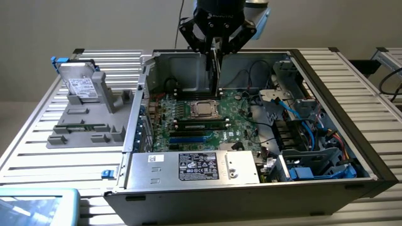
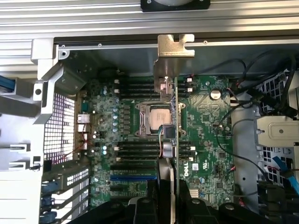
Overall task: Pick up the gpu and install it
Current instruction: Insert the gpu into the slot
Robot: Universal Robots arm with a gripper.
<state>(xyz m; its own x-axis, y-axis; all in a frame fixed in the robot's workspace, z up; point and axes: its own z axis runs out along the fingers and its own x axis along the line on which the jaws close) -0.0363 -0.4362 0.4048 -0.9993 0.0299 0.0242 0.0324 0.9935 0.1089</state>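
**Card held on edge over the open case**

My gripper is clamped on the gpu, with one finger on each flat face. The card hangs straight below my hand on its edge, I think because it must enter a slot edge first. Its silver bracket is turned toward the plain side wall of the computer case, not the slot openings where it would fasten. Under my hand lies the motherboard, with the processor socket just beside the card. I cannot tell if the lower edge touches the board.
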